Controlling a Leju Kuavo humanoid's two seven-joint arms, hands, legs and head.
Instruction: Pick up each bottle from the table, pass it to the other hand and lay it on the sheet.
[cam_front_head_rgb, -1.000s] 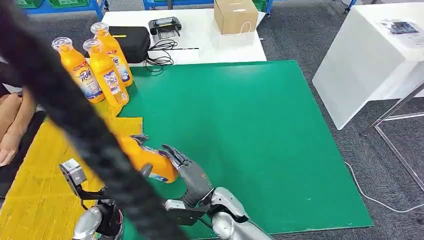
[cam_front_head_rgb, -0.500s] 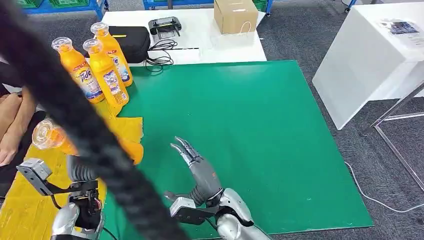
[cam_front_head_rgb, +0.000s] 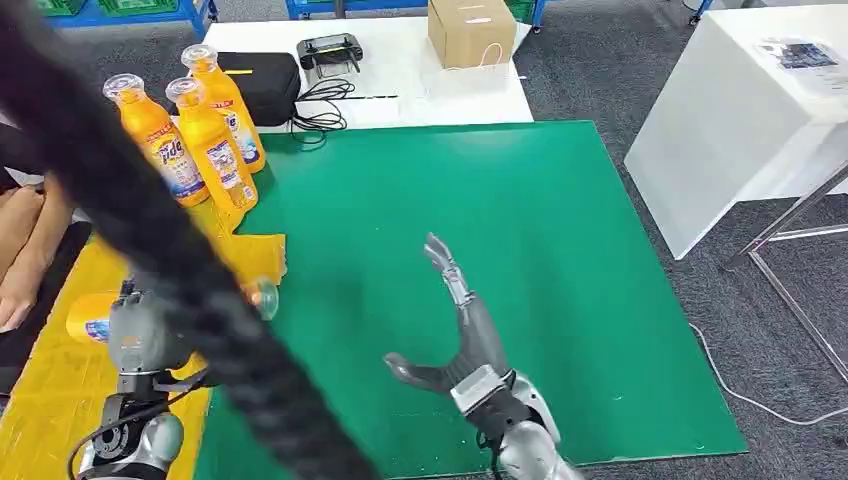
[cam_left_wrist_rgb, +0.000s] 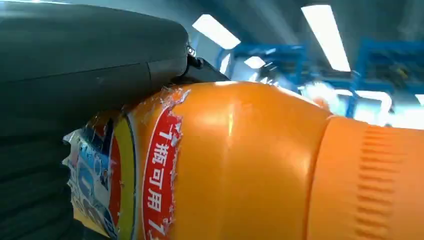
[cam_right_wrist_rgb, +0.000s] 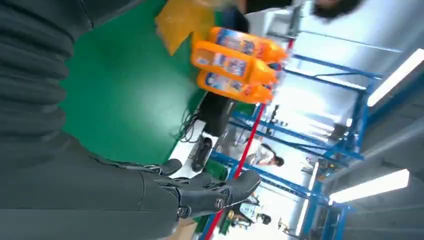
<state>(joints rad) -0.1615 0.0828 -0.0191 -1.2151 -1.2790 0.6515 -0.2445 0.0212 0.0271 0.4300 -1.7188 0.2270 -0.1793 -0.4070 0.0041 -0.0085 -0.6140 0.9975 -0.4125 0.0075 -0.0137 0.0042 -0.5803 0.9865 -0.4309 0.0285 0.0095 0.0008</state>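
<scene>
I am holding an orange bottle (cam_left_wrist_rgb: 240, 165) in my left hand (cam_front_head_rgb: 140, 335), low at my left over the yellow sheet (cam_front_head_rgb: 60, 400). It is lying sideways, its ribbed orange cap end pointing away from my palm, its torn red, blue and yellow label pressed under my fingers (cam_left_wrist_rgb: 90, 60). My right hand (cam_front_head_rgb: 465, 335) is hovering over the green mat (cam_front_head_rgb: 520, 230), holding nothing, fingers straight and thumb out to the side. Three more orange bottles (cam_front_head_rgb: 205, 140) are standing upright together at the mat's far left corner. A thick black cable (cam_front_head_rgb: 150, 240) is crossing my head view and hiding much of the held bottle. A black case (cam_front_head_rgb: 265, 85), a controller (cam_front_head_rgb: 330, 50) and a cardboard box (cam_front_head_rgb: 470, 30) are sitting on the white table (cam_front_head_rgb: 400, 90) beyond. A person's hand (cam_front_head_rgb: 20, 260) is resting at the left edge
</scene>
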